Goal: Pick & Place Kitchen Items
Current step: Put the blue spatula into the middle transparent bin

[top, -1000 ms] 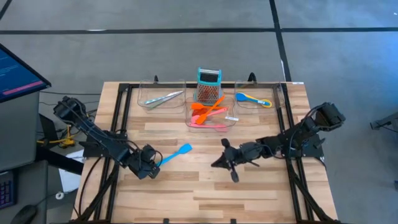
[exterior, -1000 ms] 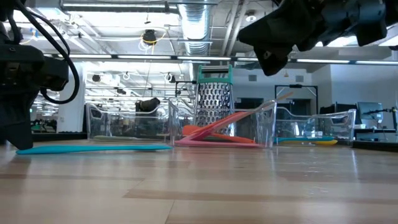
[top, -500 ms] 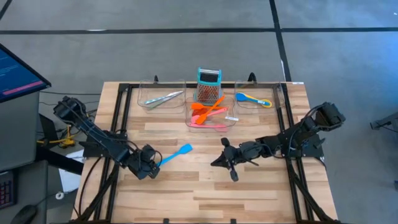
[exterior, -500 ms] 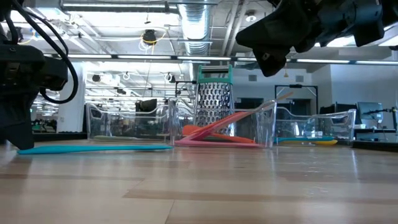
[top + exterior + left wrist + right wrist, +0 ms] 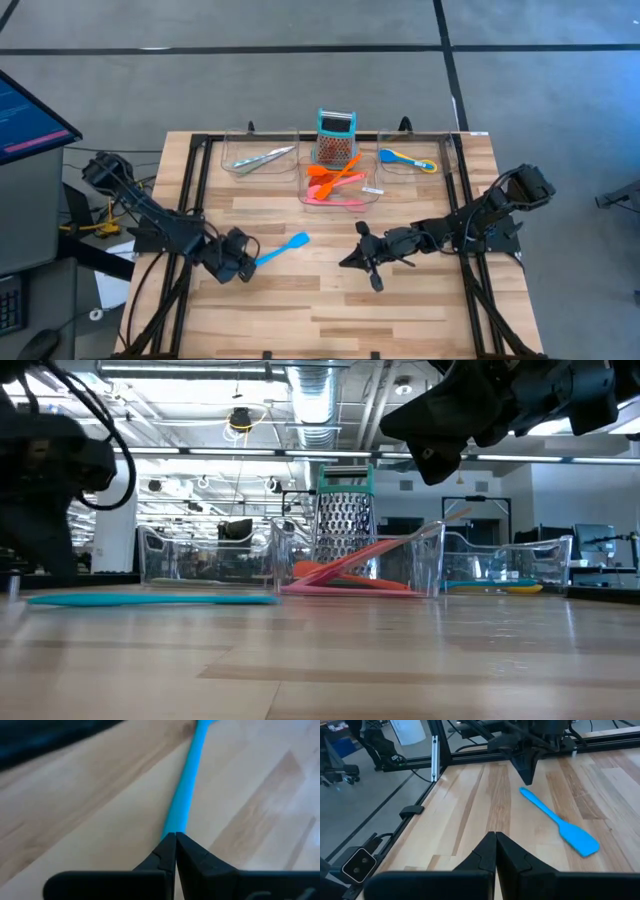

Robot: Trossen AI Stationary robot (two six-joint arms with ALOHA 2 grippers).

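Observation:
A blue spatula [image 5: 284,247] lies flat on the wooden table, left of its middle; it also shows in the right wrist view [image 5: 559,822] and the low view [image 5: 150,598]. My left gripper [image 5: 243,263] is shut and points down just over the free end of the spatula's handle [image 5: 176,820]. In the right wrist view a small gap shows between its tip [image 5: 527,777] and the handle. My right gripper [image 5: 352,262] is shut and empty, above the table right of its middle, pointing toward the spatula.
Three clear trays stand along the far edge. The left tray [image 5: 232,165] holds silvery tongs [image 5: 260,158]. The middle tray [image 5: 372,192] holds orange, red and pink utensils [image 5: 335,180]. The right tray [image 5: 432,152] holds a blue and yellow spoon [image 5: 405,158]. A teal-topped grater [image 5: 336,138] stands behind the middle tray.
My left gripper has risen a little and shifted slightly toward the table's far edge, still shut. The blue spatula has stayed flat on the table.

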